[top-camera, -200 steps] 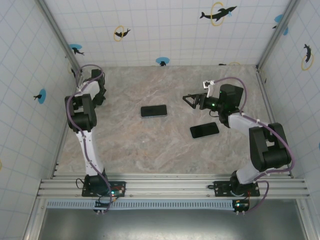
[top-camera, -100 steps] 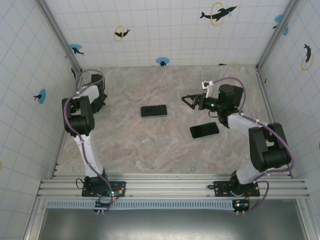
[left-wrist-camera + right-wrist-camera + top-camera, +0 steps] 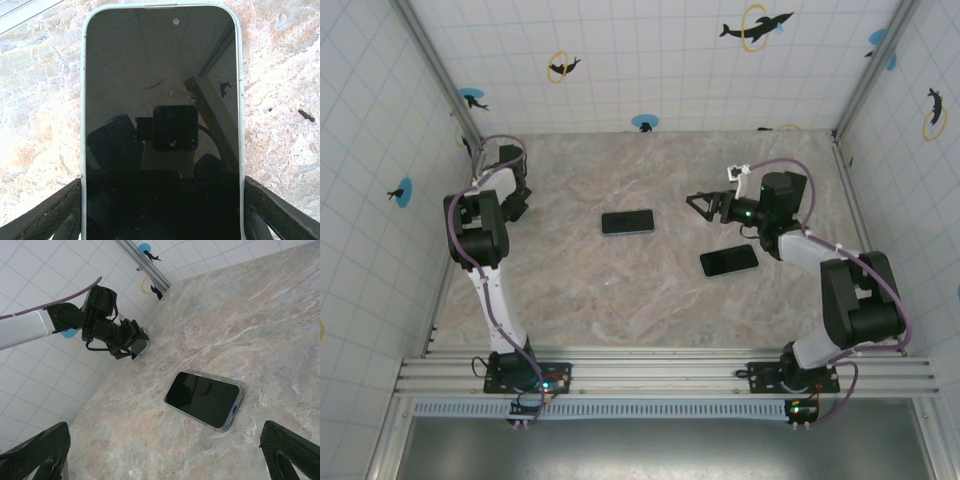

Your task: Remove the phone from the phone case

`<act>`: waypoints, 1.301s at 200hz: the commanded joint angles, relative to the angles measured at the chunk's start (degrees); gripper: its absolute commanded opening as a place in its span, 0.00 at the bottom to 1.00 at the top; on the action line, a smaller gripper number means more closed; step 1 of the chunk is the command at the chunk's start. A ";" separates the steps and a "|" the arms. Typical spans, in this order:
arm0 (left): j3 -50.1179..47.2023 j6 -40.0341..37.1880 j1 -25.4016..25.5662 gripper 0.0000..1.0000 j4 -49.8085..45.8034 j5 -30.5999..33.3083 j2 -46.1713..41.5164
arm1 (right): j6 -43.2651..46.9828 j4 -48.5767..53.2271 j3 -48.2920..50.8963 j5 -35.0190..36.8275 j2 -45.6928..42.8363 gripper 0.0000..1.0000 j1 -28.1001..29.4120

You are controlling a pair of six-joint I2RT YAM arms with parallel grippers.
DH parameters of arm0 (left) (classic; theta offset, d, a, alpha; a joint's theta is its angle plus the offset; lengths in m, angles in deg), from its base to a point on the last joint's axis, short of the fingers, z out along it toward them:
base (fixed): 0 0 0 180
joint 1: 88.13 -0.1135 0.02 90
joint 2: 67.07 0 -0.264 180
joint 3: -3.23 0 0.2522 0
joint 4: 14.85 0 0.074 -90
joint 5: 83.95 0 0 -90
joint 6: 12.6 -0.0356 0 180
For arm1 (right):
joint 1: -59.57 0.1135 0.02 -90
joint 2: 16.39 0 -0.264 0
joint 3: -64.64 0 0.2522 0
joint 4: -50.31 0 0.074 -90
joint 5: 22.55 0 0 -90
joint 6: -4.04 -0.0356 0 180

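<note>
Seemingly the dark-screened phone in its pale green case (image 3: 160,100) lies in the far-left corner between the left gripper (image 3: 161,190)'s black fingers (image 3: 50,215), which flank its long edges; whether they pinch yet, I cannot tell. That arm has edged toward the tiled left wall (image 3: 380,150), so a hold is probably being set. Room there is scant. The right gripper (image 3: 696,203) hangs spread wide over the open marble tabletop (image 3: 620,300).

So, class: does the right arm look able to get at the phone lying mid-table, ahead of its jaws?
Probably yes. The right gripper hangs open facing that phone, with bare table between them, and the left arm is well off to the side.
</note>
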 commanded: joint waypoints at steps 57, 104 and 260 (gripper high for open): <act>-2.93 -1.23 1.77 0.60 0.73 -4.43 -7.61 | -6.44 -7.83 2.49 1.72 -0.70 1.00 1.93; -7.18 -0.97 6.33 0.61 2.36 -3.78 -15.97 | -9.35 -7.52 1.54 6.50 0.35 1.00 5.65; -17.20 4.88 34.36 0.60 12.24 -3.56 -33.12 | -23.91 -15.90 -5.60 16.60 11.59 0.79 20.08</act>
